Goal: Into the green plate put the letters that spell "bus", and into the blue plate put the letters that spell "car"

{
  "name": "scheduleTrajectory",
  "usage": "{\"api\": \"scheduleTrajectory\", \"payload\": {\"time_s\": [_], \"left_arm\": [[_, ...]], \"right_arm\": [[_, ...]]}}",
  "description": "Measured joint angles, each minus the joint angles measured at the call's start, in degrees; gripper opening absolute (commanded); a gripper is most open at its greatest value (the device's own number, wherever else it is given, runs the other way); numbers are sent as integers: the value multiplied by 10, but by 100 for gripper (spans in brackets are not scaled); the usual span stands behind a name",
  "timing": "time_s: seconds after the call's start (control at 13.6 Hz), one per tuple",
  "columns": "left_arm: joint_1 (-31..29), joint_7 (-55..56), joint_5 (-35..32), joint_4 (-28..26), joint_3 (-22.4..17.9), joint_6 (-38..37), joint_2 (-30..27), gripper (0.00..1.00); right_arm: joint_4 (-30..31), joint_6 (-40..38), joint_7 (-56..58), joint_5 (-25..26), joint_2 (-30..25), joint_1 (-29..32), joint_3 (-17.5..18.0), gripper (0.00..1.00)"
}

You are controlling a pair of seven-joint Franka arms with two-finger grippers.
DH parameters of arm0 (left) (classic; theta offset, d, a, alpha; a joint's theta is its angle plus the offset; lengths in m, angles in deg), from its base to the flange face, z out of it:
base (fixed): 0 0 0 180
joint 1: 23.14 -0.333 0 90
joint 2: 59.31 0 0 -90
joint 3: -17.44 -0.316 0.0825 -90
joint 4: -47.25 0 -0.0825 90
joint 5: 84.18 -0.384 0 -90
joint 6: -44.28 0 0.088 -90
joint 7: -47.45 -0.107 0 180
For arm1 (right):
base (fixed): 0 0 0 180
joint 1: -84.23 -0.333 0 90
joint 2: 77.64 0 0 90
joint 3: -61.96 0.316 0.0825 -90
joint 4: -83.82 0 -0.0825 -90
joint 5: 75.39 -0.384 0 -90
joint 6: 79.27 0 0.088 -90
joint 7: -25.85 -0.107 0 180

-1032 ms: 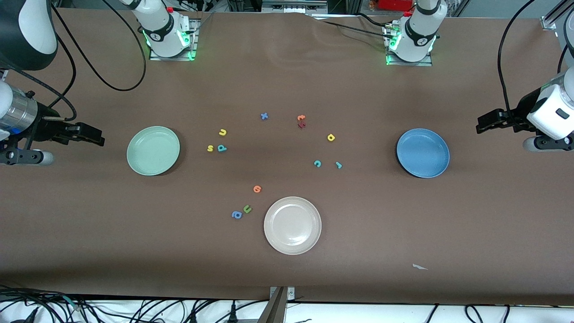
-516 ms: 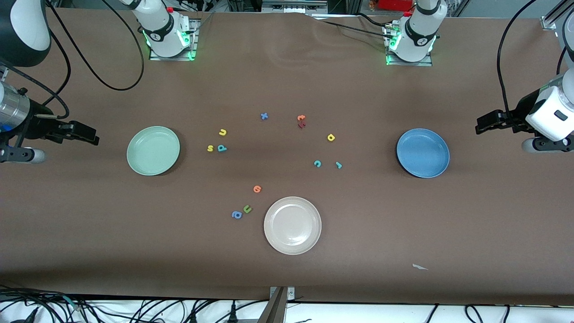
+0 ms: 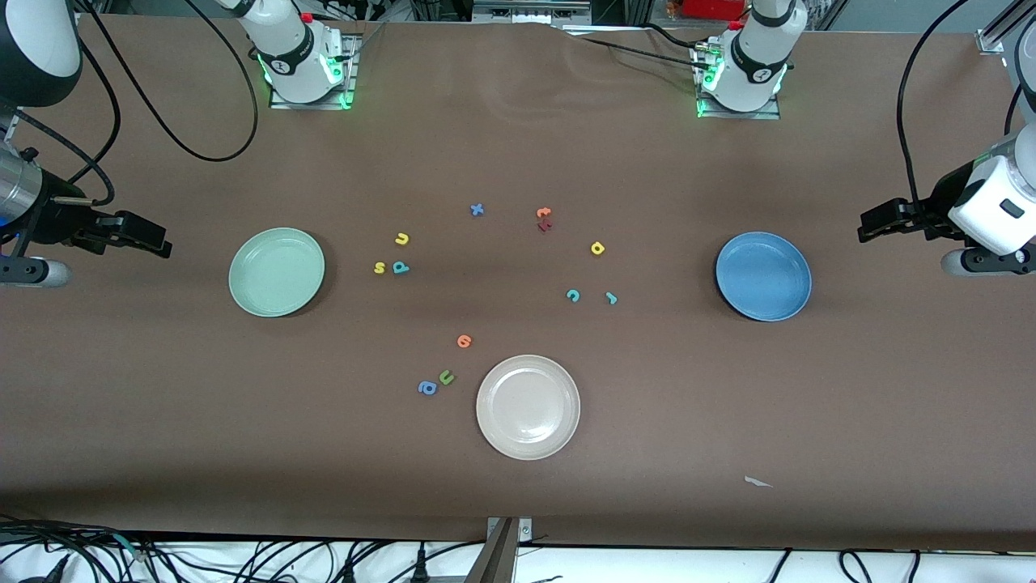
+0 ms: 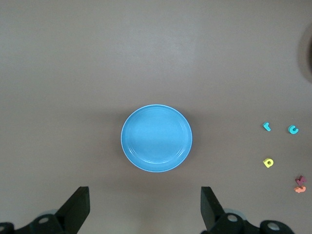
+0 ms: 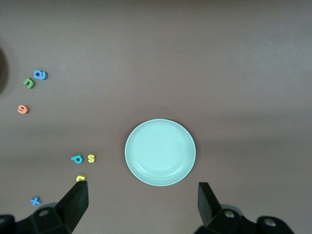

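- The right gripper (image 3: 158,244) is seen at the left edge of the front view, held up over bare table at the right arm's end, fingers spread wide, nothing pinched.
- The left gripper (image 3: 870,225) is parked the same way at the right edge of that frame, over the table at the left arm's end, fingers spread and empty too.
- The green plate (image 3: 277,271) is found mid-left, the blue plate (image 3: 763,275) mid-right; both are round, shallow, smooth with a raised rim, and nothing is lying in them.
- The yellow u (image 3: 401,238), yellow s (image 3: 379,267) and teal b (image 3: 401,267) are clustered on the table just beside the green plate.
- The teal c (image 3: 573,295), teal r (image 3: 612,298) and yellow a (image 3: 597,248) are scattered mid-frame, toward the blue plate.
- The beige plate (image 3: 528,406) is fully shown only in the front view; each wrist view is centred on its own plate, with a sliver of dark rim at a frame edge.
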Motion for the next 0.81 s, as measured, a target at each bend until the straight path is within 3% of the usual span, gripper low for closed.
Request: {"api": "scheduleTrajectory", "payload": {"time_s": [0.81], "left_arm": [[0, 0, 0, 0, 0, 0, 0, 100]], "right_arm": [[5, 0, 3, 0, 0, 0, -8, 99]]}}
